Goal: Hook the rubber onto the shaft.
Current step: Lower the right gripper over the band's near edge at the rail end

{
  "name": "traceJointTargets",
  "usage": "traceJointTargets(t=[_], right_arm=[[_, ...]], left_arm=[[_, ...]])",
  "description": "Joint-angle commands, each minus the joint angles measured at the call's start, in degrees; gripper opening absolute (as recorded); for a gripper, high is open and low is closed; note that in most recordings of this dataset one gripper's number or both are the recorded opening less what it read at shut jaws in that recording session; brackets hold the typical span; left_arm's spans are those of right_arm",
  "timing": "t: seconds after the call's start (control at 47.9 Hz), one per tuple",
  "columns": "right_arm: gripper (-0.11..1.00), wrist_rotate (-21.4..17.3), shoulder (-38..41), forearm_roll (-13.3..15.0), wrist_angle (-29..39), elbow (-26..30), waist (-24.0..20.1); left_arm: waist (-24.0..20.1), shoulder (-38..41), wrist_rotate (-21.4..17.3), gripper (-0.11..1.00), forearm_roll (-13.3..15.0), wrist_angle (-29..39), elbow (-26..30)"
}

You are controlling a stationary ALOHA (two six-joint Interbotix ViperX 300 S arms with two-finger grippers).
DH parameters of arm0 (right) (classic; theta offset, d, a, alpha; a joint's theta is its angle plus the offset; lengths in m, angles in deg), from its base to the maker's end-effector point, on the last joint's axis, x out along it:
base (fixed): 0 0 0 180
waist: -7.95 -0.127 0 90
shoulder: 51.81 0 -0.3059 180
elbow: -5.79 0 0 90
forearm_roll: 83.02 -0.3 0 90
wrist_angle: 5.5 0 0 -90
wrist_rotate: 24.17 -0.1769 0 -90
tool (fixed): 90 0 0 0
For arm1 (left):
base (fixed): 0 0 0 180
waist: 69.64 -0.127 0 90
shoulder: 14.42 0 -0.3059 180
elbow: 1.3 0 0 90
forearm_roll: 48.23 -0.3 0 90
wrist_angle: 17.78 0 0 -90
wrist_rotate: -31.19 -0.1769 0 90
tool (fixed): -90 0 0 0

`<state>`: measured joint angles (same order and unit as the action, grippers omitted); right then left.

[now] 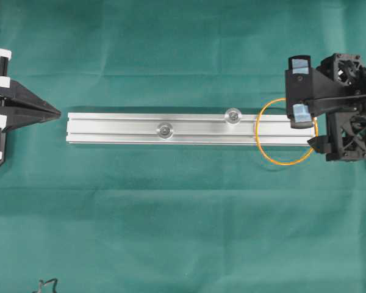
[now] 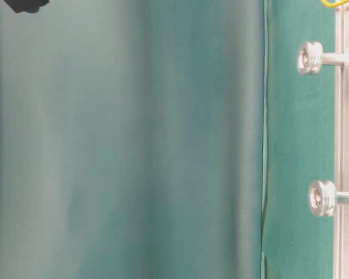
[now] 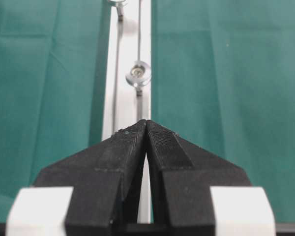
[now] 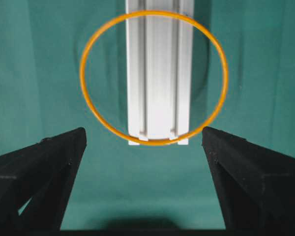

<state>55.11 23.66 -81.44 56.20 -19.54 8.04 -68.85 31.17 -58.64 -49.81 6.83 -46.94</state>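
spread right gripper [image 4: 143, 147] fingers low in frame; orange rubber [image 4: 88, 105] draped over rail [image 4: 159, 73] end above; left gripper [image 3: 146, 123] pressed together.

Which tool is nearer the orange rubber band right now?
Right. The right tool, open, sits over the orange rubber band lying across the rail's end; the left tool, shut, waits off the rail's opposite end.

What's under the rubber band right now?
The band lies draped over the end of the rail, its sides sticking out above the green cloth. Overhead, the right gripper covers part of the loop, so that stretch is hidden there.
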Motion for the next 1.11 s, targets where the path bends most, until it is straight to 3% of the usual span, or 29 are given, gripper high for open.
traceJointTargets(t=[0.0, 0.272, 0.585, 1.087], right_arm=[[0.97, 0.09, 0.53, -0.88, -1.23, 0.00, -0.62], [0.97, -0.09, 3.34, -2.02, -6.68, -1.85, -3.16], [0.97, -0.18, 6.77, -5.27, -12.66, -5.27, -5.63], [0.97, -0.18, 12.13, -6.15, -22.32, -9.14, -8.44]], left_arm=[[0.09, 0.35, -0.09, 0.00, -0.18, -0.18, 1.76], [0.09, 0.35, -0.09, 0.00, -0.18, -0.18, 1.76], [0.09, 0.44, -0.09, 0.00, -0.18, -0.18, 1.67], [0.09, 0.35, -0.09, 0.00, -0.18, -0.09, 1.67]])
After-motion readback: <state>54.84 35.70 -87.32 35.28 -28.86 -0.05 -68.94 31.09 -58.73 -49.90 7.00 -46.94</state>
